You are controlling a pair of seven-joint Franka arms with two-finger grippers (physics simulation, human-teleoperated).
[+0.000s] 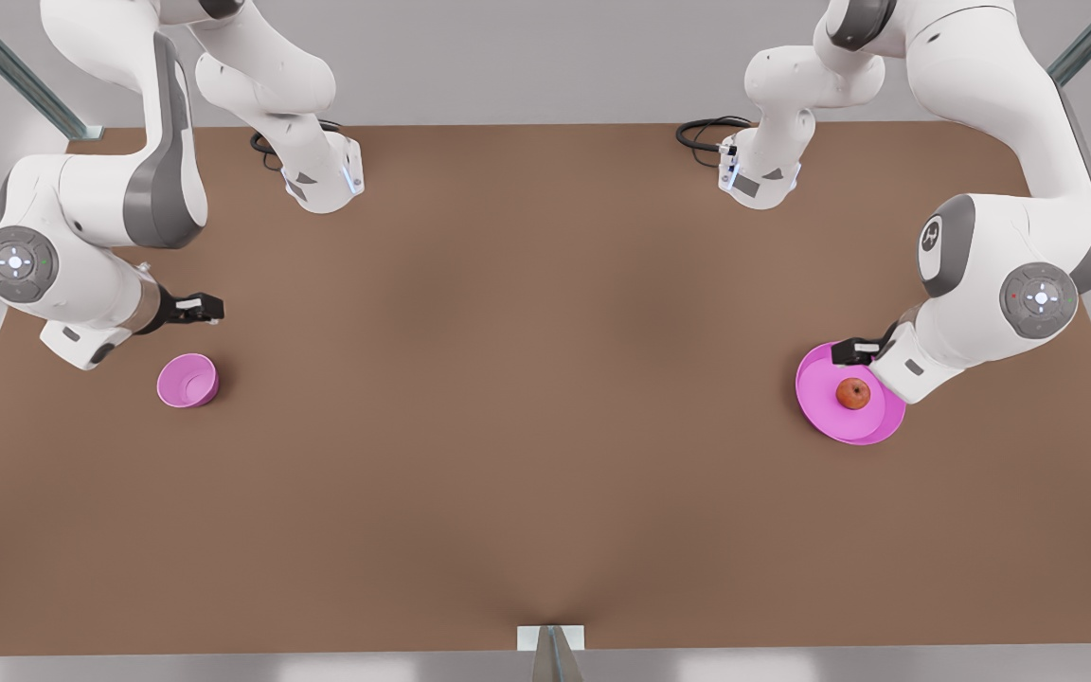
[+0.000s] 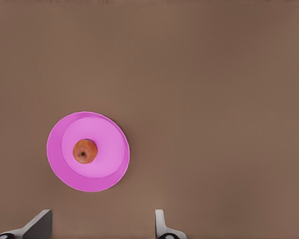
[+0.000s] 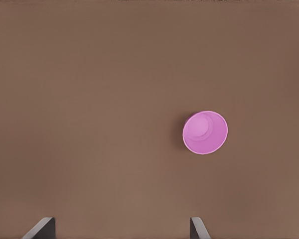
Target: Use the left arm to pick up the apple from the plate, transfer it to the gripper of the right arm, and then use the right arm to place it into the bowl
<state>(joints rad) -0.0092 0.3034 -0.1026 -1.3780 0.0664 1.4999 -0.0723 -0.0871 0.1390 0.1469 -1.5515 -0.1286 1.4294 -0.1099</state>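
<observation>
A red apple point(image 1: 853, 393) point(image 2: 84, 151) lies in the middle of a pink plate point(image 1: 820, 409) point(image 2: 65, 174) at the front view's right. My left gripper point(image 1: 850, 352) point(image 2: 102, 221) hovers above the plate's back edge, open and holding nothing. At the front view's left stands a small pink bowl point(image 1: 187, 381) point(image 3: 205, 132) with nothing in it. Above the table, just behind that bowl, my right gripper point(image 1: 200, 308) point(image 3: 120, 225) is open too.
Everything rests on a brown table point(image 1: 527, 426). The two arm bases point(image 1: 323, 180) point(image 1: 759, 175) and black cables point(image 1: 706, 131) stand at its back edge. A small white bracket point(image 1: 551, 639) sits at the front edge's middle.
</observation>
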